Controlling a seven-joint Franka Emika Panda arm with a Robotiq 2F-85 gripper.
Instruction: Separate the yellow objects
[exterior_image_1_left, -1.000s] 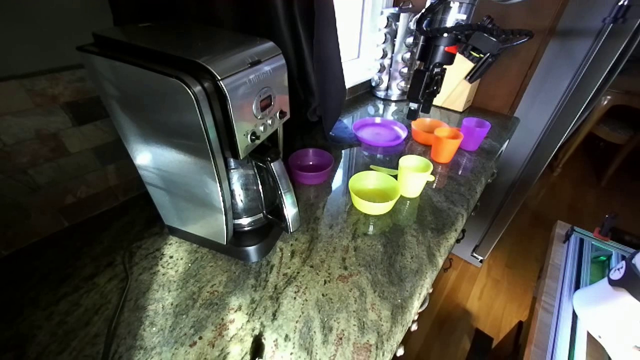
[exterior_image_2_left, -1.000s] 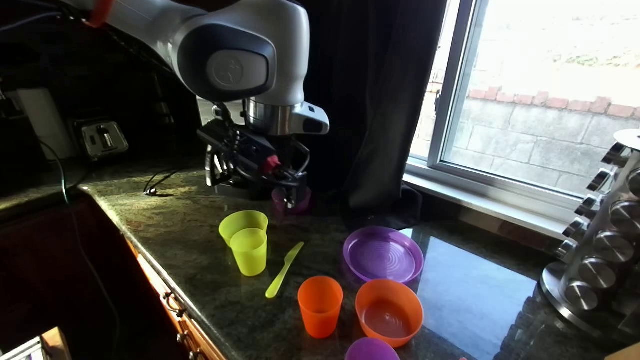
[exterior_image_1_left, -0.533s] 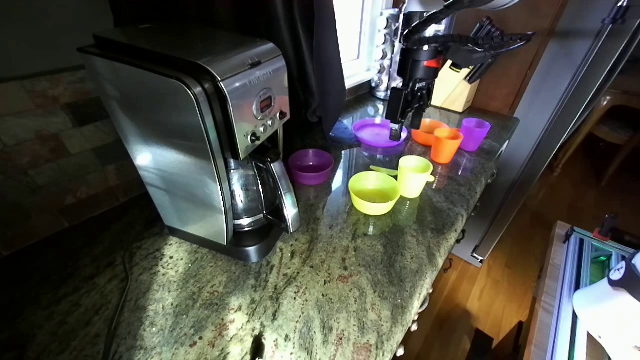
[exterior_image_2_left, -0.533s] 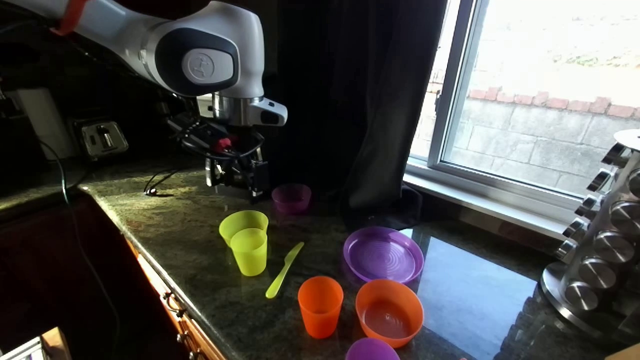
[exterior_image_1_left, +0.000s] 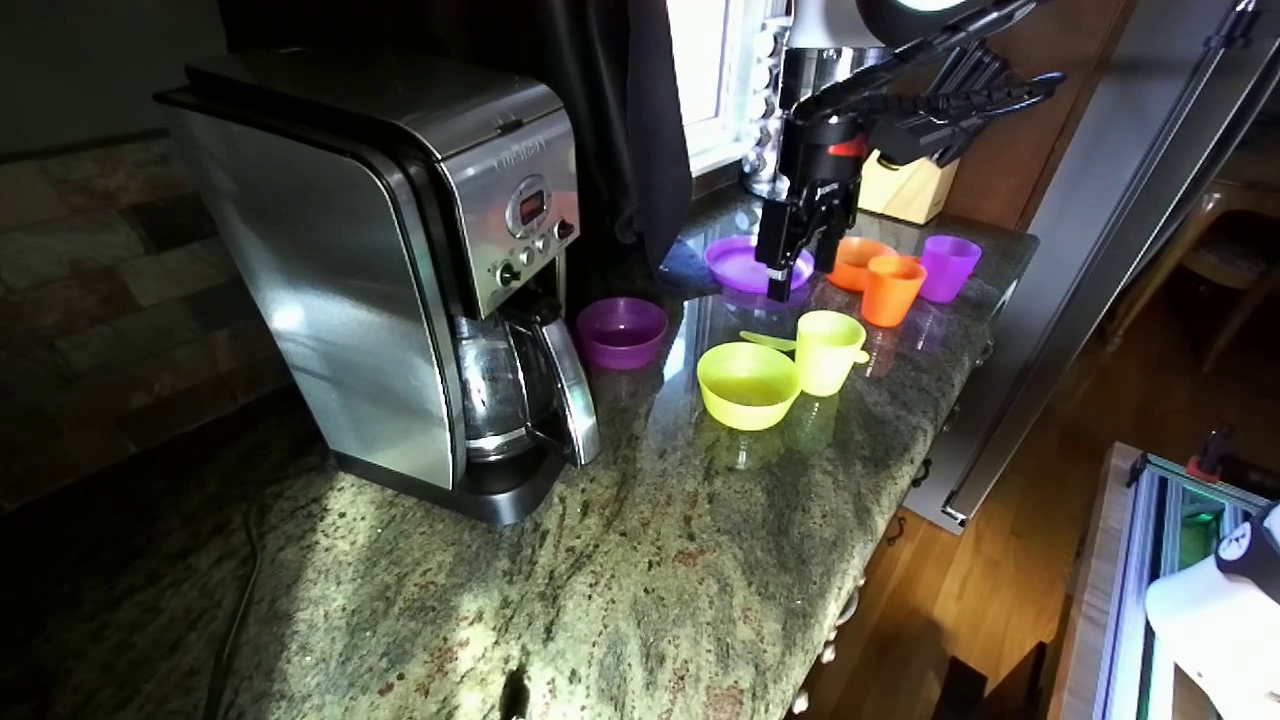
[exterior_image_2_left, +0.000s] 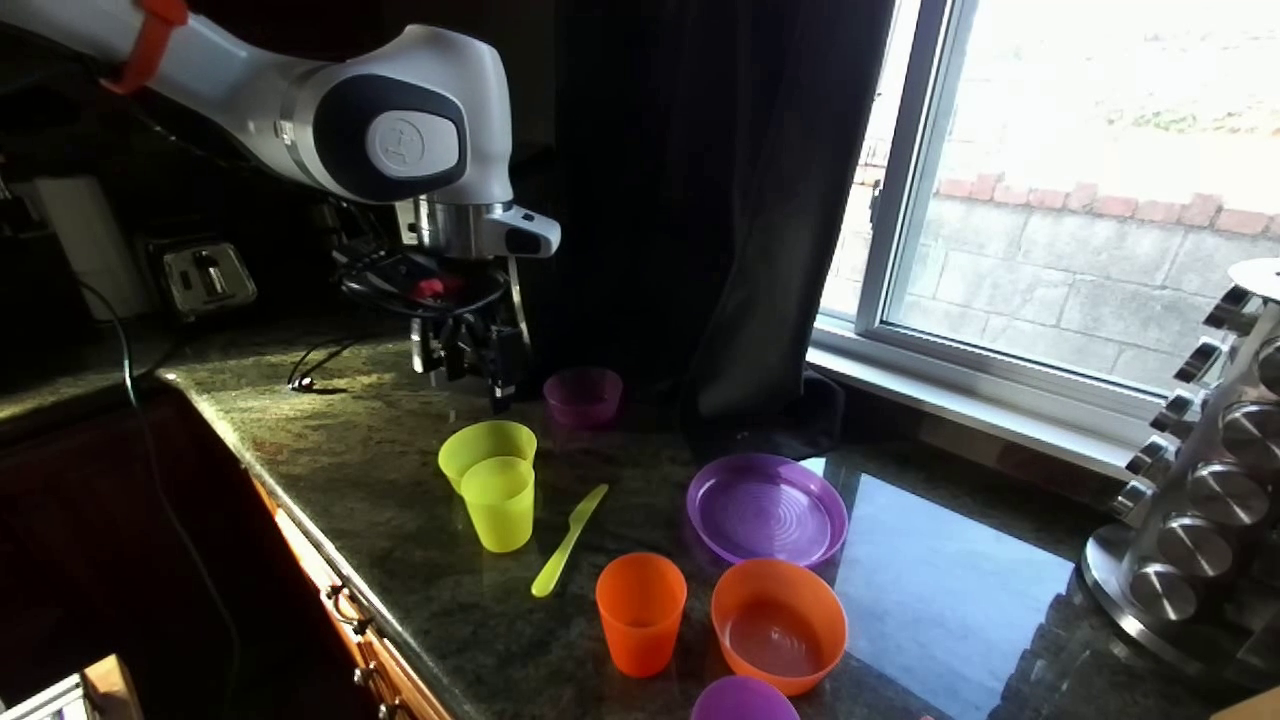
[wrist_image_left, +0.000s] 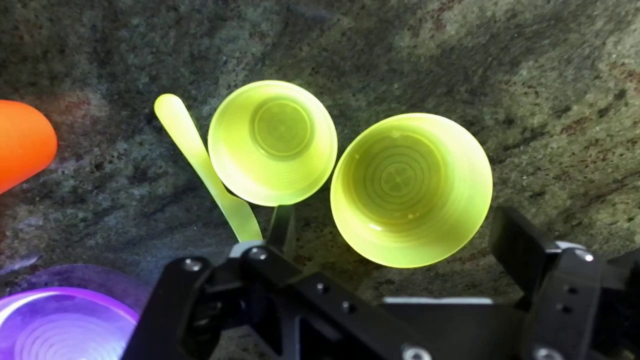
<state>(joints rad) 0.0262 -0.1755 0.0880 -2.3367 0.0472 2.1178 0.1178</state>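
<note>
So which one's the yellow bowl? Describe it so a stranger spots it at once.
Find the big silver coffee maker on the speckled counter. A little farther from it than the dark purple bowl, the yellow bowl stands beside the yellow cup. Of that yellow pair, it is the wider, lower one; the cup is narrower and taller.

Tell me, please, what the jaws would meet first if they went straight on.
Probably the round yellow-green plastic bowl, partly framed by the open jaws in the wrist view; depth is unclear.
</note>
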